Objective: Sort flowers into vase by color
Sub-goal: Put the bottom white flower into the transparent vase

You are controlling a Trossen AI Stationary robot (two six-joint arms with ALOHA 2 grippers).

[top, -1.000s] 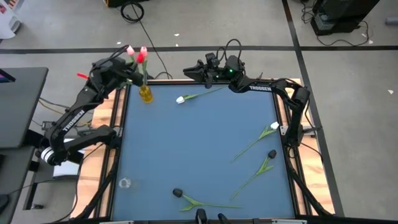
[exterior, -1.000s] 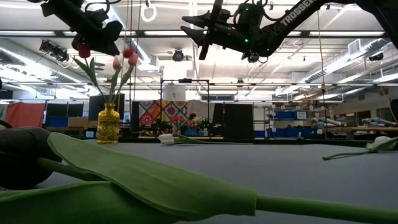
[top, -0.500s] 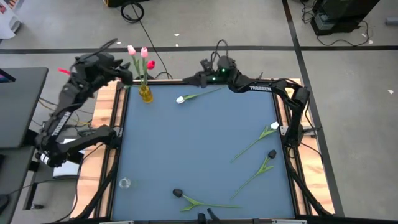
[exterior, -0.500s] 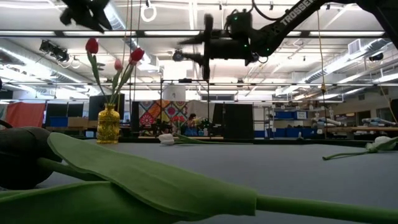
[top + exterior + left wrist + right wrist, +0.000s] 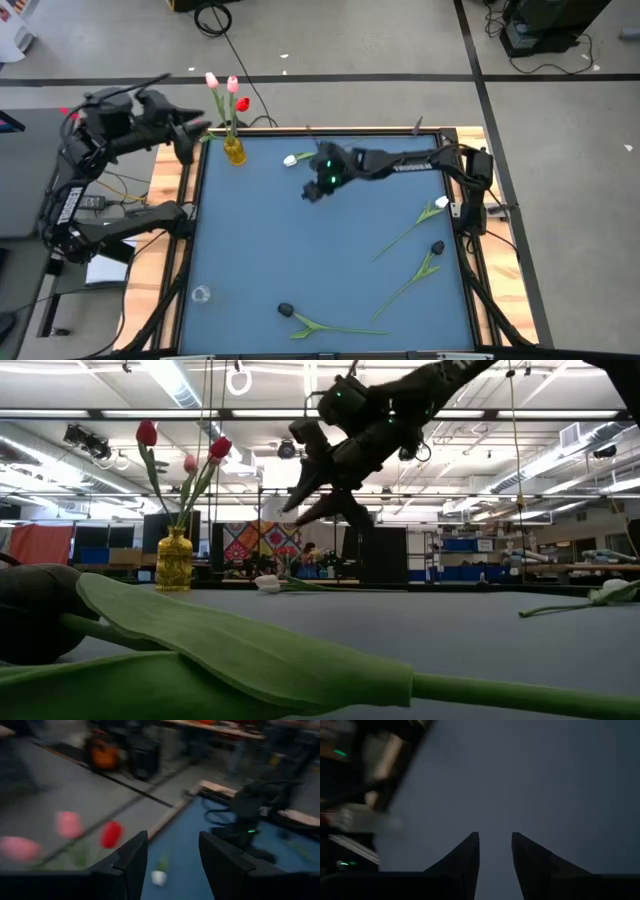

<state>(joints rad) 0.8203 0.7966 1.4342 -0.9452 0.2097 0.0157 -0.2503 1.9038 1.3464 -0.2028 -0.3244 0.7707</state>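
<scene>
A yellow vase [image 5: 234, 150] [image 5: 174, 560] stands near the table's far left corner with red and pink tulips [image 5: 231, 90] upright in it by their stems. A white tulip [image 5: 290, 159] [image 5: 267, 583] lies on the blue table close to it. My right gripper [image 5: 313, 190] [image 5: 325, 515] [image 5: 495, 837] hangs open above the table, fingers slanting down, just near-right of that white head. My left gripper [image 5: 190, 140] [image 5: 172, 840] is open, off the table's left edge beside the vase. Another white tulip [image 5: 440, 205] and two black ones [image 5: 437, 247] [image 5: 285, 311] lie flat.
A small clear glass vase [image 5: 200, 294] stands near the table's near left corner. In the low view a black tulip's head and leaf [image 5: 250, 650] fill the foreground. Wooden rails edge the table [image 5: 190, 220]. Bare blue surface spans the middle.
My left gripper has drawn back from the vase's flowers toward the table's left, past its edge; the tulips stay standing in the vase. My right gripper has swung from the far edge toward the table's middle, come down and tipped its fingers downward.
</scene>
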